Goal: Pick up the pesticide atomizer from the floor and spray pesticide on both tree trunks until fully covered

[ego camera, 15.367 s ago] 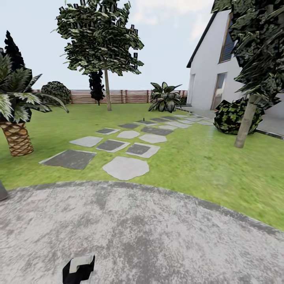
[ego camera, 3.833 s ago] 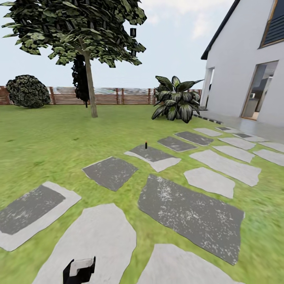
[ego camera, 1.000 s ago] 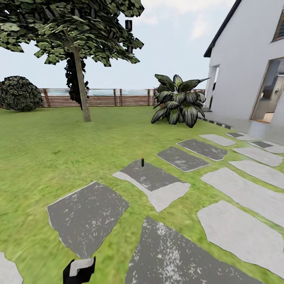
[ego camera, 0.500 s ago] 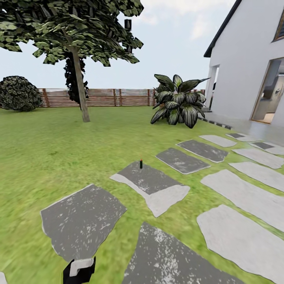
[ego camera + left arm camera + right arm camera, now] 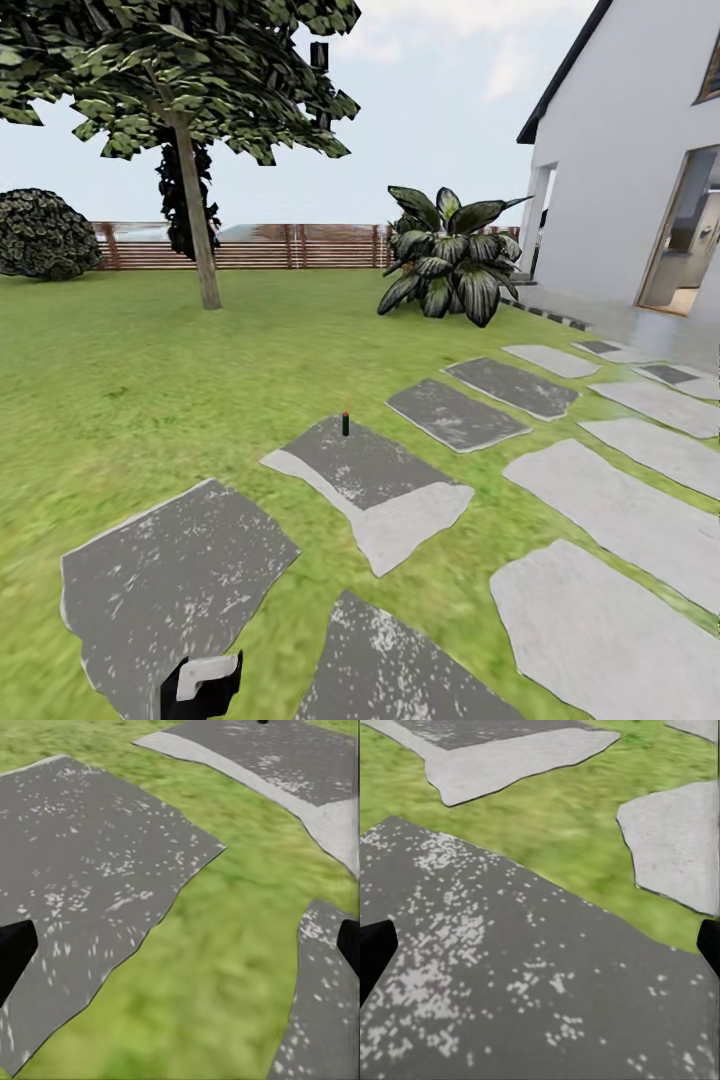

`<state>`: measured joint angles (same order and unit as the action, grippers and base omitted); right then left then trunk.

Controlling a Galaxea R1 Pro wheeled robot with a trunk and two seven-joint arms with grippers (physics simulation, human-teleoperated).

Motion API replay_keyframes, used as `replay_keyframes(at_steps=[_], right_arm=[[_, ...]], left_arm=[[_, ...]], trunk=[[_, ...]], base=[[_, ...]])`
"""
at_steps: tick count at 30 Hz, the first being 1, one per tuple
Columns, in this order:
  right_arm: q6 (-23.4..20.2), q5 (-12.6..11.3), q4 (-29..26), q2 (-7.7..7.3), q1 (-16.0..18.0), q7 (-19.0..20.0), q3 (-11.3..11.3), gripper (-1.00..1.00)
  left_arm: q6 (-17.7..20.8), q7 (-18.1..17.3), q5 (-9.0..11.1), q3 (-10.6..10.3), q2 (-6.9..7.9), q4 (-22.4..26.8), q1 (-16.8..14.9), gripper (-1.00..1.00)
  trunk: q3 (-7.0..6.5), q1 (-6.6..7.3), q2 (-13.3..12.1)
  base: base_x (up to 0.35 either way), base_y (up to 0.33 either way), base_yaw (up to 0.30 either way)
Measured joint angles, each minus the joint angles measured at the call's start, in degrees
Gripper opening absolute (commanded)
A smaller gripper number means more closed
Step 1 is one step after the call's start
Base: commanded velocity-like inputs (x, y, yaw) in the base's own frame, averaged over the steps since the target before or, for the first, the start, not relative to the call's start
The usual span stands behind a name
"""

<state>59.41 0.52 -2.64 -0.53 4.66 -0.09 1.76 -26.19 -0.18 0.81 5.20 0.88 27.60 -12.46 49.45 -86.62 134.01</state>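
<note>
Black blocky body part (image 5: 200, 686), pale grey top face; black fingertips (image 5: 13, 952).

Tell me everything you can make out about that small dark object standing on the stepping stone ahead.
The small dark object stands upright near the far edge of a dark grey stepping stone, ahead and slightly left of centre in the head view. It looks like a slim, near-black vertical shape with a reddish-orange tip. It is too small to tell a label, trigger or material. Nothing touches it but the stone beneath; grass surrounds that slab. The left wrist view catches its dark base at the frame edge.
</note>
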Motion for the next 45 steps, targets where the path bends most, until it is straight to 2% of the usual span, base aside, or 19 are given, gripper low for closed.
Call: replay_keyframes(at_steps=[14,30,45], right_arm=[[0.0,0.01,0.0,0.0,0.0,0.0,-0.01,1.0],[0.0,0.01,0.0,0.0,0.0,0.0,-0.01,1.0],[0.0,0.01,0.0,0.0,0.0,0.0,-0.01,1.0]], left_arm=[[0.0,0.02,-0.01,0.03,0.0,0.0,0.0,1.0],[0.0,0.08,0.04,0.04,0.0,0.0,0.0,1.0],[0.0,0.06,0.07,0.05,0.0,-0.01,0.01,1.0]], trunk=[[0.0,0.0,0.0],[0.0,0.0,0.0],[0.0,0.0,0.0]], base=[[0.033,-0.32,0.0],[0.178,-0.317,0.009],[0.203,-0.309,0.227]])
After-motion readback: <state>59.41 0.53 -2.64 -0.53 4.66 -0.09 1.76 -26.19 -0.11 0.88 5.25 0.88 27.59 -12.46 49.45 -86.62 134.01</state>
